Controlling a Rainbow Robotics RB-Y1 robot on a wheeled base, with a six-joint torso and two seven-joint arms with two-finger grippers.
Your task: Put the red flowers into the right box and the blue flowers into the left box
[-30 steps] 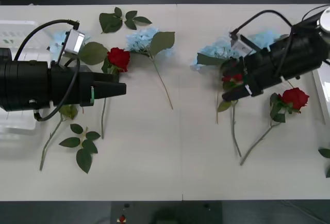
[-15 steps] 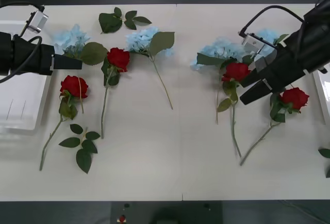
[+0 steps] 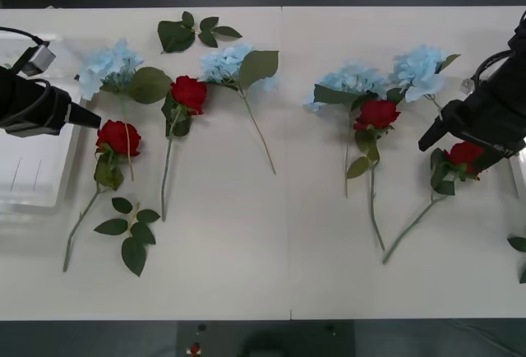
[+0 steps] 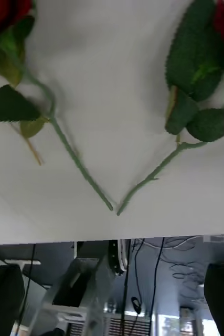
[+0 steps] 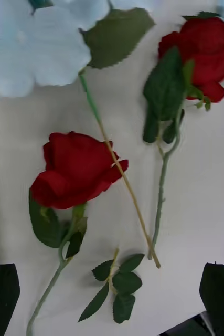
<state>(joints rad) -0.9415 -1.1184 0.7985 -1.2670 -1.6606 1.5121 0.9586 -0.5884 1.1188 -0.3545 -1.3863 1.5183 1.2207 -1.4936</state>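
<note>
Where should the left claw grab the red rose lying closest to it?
Grip the rose on its bare green stem below the leaves, coming straight down from above: it lies flat on the table, and higher up a blue flower's stem crosses it.

— Where did the red flowers (image 3: pixel 117 138) lie?
— On the surface (image 3: pixel 279 250), in front of the blue flowers (image 3: pixel 108 64); the left box (image 3: pixel 33 184) sat at its left edge.
— And the hands?
— The left hand (image 3: pixel 82 116) hung beside that box, the right hand (image 3: pixel 431 137) near the right edge.
</note>
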